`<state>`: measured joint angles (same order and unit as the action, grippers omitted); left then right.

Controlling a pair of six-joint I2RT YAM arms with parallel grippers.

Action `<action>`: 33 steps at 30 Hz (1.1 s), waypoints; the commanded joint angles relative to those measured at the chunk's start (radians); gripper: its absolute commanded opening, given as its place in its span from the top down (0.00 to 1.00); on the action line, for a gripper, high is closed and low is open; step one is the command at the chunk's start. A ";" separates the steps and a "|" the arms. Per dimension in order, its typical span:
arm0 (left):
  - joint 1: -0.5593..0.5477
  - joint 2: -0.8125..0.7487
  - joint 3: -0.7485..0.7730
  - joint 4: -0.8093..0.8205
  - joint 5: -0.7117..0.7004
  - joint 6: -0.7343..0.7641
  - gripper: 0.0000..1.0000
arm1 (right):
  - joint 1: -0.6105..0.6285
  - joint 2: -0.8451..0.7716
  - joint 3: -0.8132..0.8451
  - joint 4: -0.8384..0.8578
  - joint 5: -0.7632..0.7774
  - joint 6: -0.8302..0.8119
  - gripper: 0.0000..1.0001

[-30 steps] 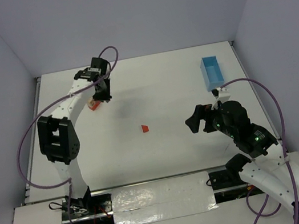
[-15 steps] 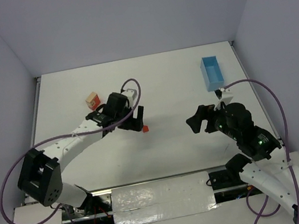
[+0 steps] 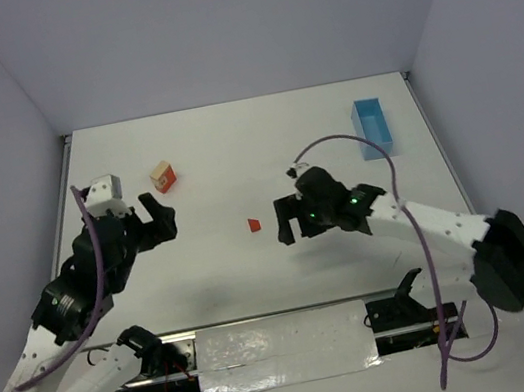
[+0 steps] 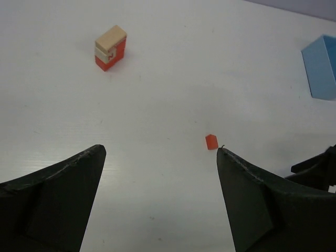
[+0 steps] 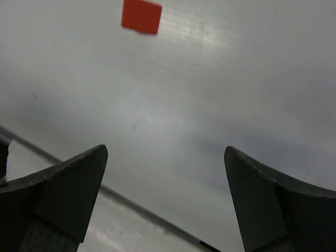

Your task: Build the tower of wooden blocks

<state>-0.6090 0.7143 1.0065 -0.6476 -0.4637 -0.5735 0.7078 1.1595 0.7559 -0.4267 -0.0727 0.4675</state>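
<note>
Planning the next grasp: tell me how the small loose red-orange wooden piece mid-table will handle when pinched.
The small red-orange wooden piece looks rigid. Flat-faced, it should slide rather than roll. Tiny beside the right gripper, it is likely light and may skid on the smooth white table.
</note>
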 commanded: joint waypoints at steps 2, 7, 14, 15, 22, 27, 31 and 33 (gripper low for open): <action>0.008 -0.110 -0.194 0.003 -0.063 0.035 0.01 | 0.183 0.244 0.319 -0.065 0.399 0.109 0.01; 0.006 -0.073 -0.186 0.020 -0.027 0.047 0.00 | 0.228 0.570 0.520 -0.141 0.416 0.132 0.12; 0.003 -0.004 -0.180 0.026 0.057 0.069 0.00 | 0.251 0.753 0.694 -0.171 0.436 0.128 0.42; 0.003 -0.004 -0.178 0.022 0.045 0.064 0.00 | 0.249 0.775 0.701 -0.176 0.447 0.128 0.46; 0.002 -0.078 -0.193 0.048 0.076 0.073 0.00 | 0.248 0.836 0.741 -0.175 0.482 0.102 0.53; -0.006 -0.082 -0.195 0.045 0.069 0.067 0.00 | 0.225 0.875 0.746 -0.175 0.462 0.102 0.60; -0.011 -0.069 -0.194 0.045 0.074 0.070 0.01 | 0.220 0.882 0.721 -0.138 0.413 0.091 0.71; -0.009 -0.065 -0.194 0.043 0.074 0.070 0.00 | 0.217 0.888 0.724 -0.138 0.403 0.088 0.76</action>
<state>-0.6144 0.6453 0.8001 -0.6353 -0.3946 -0.5224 0.9329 2.0300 1.4677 -0.5903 0.3496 0.5598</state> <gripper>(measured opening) 0.995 0.257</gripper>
